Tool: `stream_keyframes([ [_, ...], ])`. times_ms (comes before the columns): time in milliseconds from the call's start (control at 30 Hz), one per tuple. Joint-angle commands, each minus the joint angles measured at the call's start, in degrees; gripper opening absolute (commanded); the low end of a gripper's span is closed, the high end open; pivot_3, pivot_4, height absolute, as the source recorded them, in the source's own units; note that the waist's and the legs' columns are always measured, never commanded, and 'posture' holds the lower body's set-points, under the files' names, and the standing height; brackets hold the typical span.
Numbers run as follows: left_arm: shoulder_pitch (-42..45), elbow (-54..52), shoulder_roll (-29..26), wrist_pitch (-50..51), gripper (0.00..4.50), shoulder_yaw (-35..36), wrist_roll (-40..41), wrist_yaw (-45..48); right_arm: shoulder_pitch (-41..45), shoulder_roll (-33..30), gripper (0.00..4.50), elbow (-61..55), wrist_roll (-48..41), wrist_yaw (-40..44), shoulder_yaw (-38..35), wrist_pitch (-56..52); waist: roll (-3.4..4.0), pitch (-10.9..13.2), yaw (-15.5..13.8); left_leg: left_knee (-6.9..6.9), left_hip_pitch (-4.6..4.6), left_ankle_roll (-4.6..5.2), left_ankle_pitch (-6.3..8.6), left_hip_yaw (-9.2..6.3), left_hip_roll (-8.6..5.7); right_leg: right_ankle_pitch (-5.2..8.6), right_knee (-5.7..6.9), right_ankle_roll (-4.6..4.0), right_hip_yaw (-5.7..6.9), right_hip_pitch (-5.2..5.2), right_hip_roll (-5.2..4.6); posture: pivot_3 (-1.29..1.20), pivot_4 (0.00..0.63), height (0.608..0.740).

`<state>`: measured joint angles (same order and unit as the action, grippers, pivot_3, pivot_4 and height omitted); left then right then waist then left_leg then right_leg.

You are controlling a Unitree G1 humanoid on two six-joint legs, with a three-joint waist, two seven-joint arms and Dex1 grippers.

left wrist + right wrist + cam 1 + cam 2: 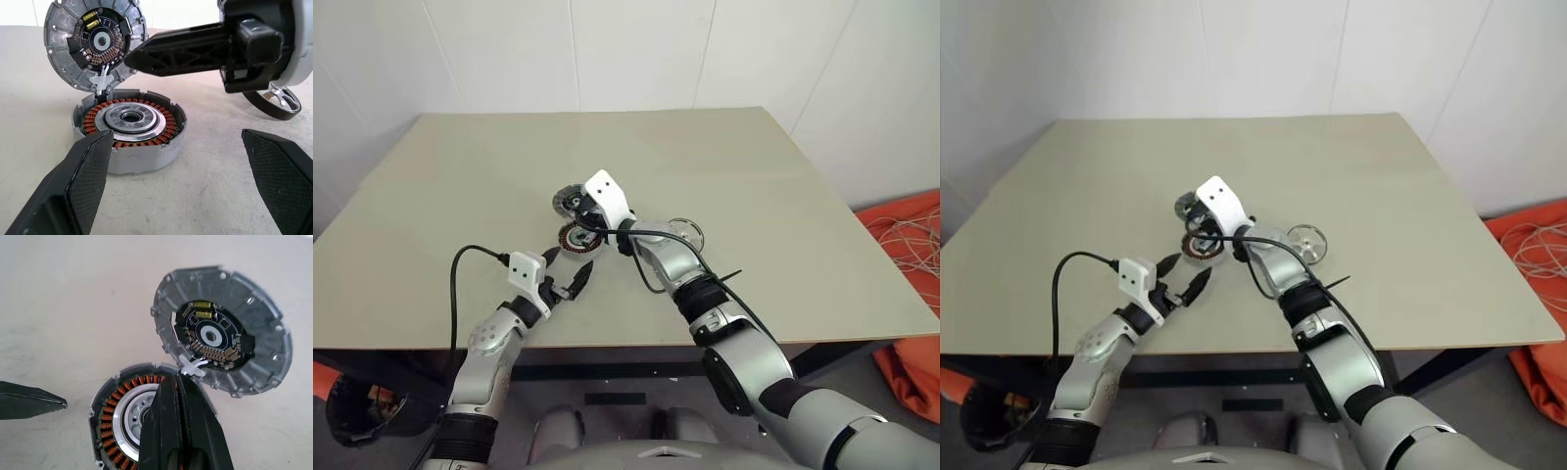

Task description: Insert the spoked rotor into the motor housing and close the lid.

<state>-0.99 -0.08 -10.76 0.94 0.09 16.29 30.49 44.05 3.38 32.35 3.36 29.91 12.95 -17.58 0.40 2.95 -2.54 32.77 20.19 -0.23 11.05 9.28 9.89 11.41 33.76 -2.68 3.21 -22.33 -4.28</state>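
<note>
My left gripper (566,275) sits at the near left, fingers spread wide, holding nothing, aimed level at the motor housing (129,128) just beyond its tips. Housing lies flat on the table (783,196), copper windings up, centre hub bare, so rotor's not in yet. Its lid (95,43) stands tipped up on the far edge of the housing, circuit side facing me, tied to the housing by short white wires.

My right gripper (182,431) is pinched shut on nothing, reaching in from the right, tips over the housing's far rim right by the lid.

Spoked rotor (1307,241) is on the table right of the housing, beside my right forearm, lying flat as far as I can tell. So it lies to the right and slightly back of my right fingertips. Right arm is clearly nearer; I'd judge the pick is its job, after backing off and opening up. Rotor axis is already vertical to drop onto the hub.
</note>
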Motion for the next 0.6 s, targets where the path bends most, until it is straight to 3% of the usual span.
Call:
stream_keyframes([
  [33,-0.1,-1.4,-0.3,-1.2,4.50,0.6,0.4,0.4,-3.5,-1.9,0.03,-10.8,-2.4,2.4,-0.4,-3.4,-0.02,0.0,-0.1,0.00,0.00,0.01,0.00,0.00,-0.01,0.00,0.00,0.00,0.00,0.00,0.00,0.00,0.000,0.740],
  [200,0.1,-1.4,-0.5,-1.1,4.50,0.2,0.7,1.1,-11.6,-7.1,0.03,-27.8,-5.3,4.5,-1.3,-10.6,-0.07,0.0,-0.2,0.00,-0.01,0.01,0.00,0.00,-0.01,0.01,-0.02,0.03,-0.01,0.02,0.00,0.00,0.000,0.740],
  [500,0.5,-1.0,-0.8,-0.7,4.50,0.2,1.0,1.9,-24.5,-14.5,0.03,-49.6,-12.5,0.2,-13.8,-24.3,-0.08,0.0,-0.5,0.00,-0.15,-0.01,-0.01,0.00,-0.02,0.24,-0.02,0.43,-0.03,0.12,0.00,0.00,0.000,0.740],
  [600,0.8,-0.7,-1.0,-0.9,4.50,0.2,1.0,2.5,-28.6,-15.6,0.60,-53.5,-15.5,-0.9,-17.9,-28.1,-0.08,0.0,-0.7,-0.01,-0.15,-0.01,-0.01,0.00,-0.02,0.25,-0.03,0.44,-0.03,0.12,0.00,0.00,0.000,0.740],
])
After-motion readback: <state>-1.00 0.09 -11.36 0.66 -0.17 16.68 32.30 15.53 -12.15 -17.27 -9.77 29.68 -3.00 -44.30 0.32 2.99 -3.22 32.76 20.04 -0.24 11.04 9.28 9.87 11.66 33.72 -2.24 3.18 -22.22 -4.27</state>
